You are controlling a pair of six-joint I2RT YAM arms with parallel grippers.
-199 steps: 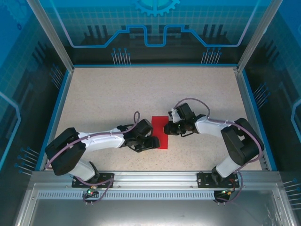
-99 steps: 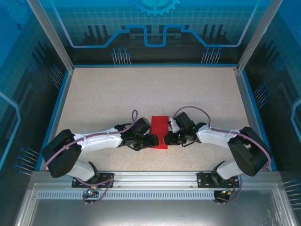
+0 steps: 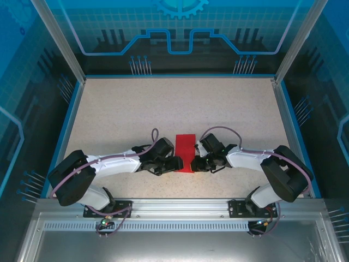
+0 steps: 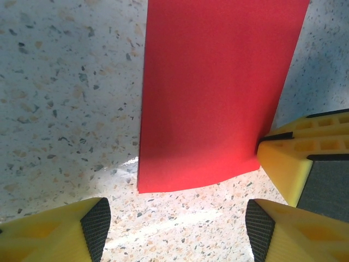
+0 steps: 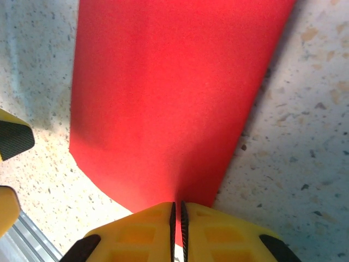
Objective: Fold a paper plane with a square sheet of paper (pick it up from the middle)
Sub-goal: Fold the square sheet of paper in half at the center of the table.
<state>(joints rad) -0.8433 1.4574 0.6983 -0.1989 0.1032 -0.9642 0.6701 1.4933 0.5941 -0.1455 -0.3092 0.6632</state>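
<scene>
The red sheet of paper lies on the speckled table as a long narrow rectangle, between the two grippers. My right gripper is shut on the sheet's right edge near its near corner, and the paper rises in a soft ridge into the pinched fingertips. My left gripper stands open at the sheet's near left side. In the left wrist view its pads straddle bare table just short of the paper's near edge. The right gripper's yellow fingers touch that corner.
Speckled tabletop spreads wide behind and beside the paper. A blue-edged wall frame bounds the table at the back and sides. The metal rail with both arm bases runs along the near edge.
The right arm has stretched lower and moved its gripper toward the near end of the paper's right edge. The left gripper has shifted only slightly. The paper has stayed in place.
</scene>
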